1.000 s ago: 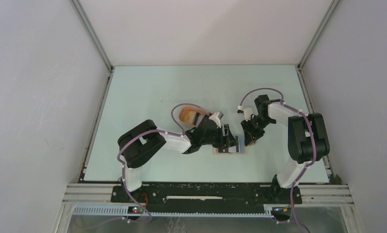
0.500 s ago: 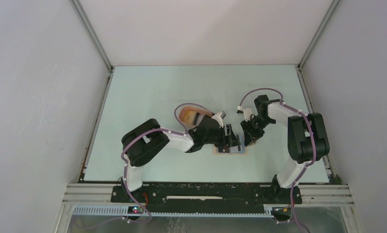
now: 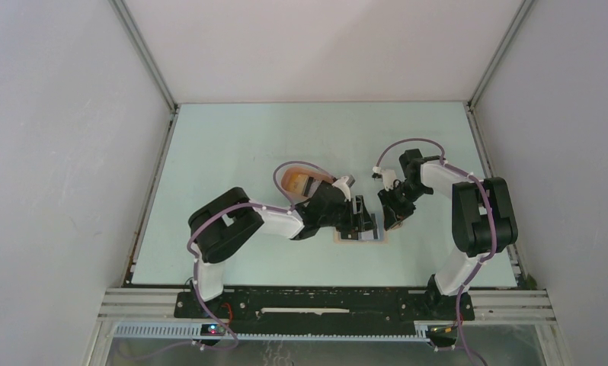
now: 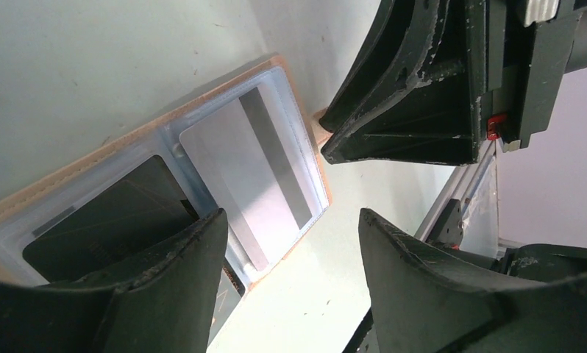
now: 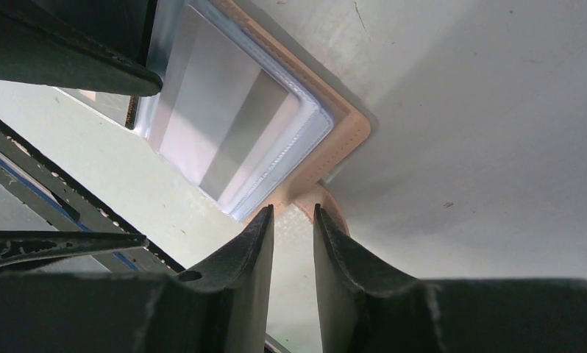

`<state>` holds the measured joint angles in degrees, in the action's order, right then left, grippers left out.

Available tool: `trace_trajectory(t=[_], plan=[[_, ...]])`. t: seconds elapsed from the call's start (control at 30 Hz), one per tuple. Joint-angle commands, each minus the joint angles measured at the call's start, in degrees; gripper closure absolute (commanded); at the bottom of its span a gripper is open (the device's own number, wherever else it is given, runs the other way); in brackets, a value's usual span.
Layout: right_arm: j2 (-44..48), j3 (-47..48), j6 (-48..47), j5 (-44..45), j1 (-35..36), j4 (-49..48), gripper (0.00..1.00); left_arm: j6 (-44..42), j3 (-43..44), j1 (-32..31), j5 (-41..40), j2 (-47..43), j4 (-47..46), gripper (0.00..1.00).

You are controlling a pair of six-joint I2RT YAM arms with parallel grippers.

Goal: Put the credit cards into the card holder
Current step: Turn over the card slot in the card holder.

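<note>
The card holder (image 5: 349,129) lies open and flat at the middle of the top view, between the two arms. A grey striped card (image 4: 254,169) and a black card (image 4: 114,213) sit in its clear sleeves. The left gripper (image 4: 290,220) hangs over it, spread wide and holding nothing. The right gripper (image 5: 293,213) is narrow, with its tips at the holder's tab (image 5: 309,197) (pinched or not, I cannot tell).

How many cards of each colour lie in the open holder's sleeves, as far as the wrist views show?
Grey striped card: 1
Black card: 1
Total visible in the holder: 2
</note>
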<state>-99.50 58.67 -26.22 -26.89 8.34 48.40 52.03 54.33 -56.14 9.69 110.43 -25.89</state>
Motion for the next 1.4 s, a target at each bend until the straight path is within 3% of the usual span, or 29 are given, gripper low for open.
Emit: trace_trajectory(t=[0.0,0.33,1.07,1.37], plan=[[0.4,1.9,0.6,-0.2,0.2,0.5,0.65,-3.0,1.8,-0.4,-2.8,-2.2,6.0,0.28],[0.5,1.9,0.6,-0.2,0.2,0.6,0.65,-2.2,3.0,-0.4,-1.7,-0.8,6.1,0.27],[1.3,1.9,0.6,-0.5,0.2,0.6,0.65,1.2,3.4,-0.6,3.5,1.4,-3.6,0.27],[10.9,1.8,-0.5,-1.0,-3.5,0.9,0.59,-3.6,-2.1,-0.4,-0.3,-4.5,-6.6,0.27]])
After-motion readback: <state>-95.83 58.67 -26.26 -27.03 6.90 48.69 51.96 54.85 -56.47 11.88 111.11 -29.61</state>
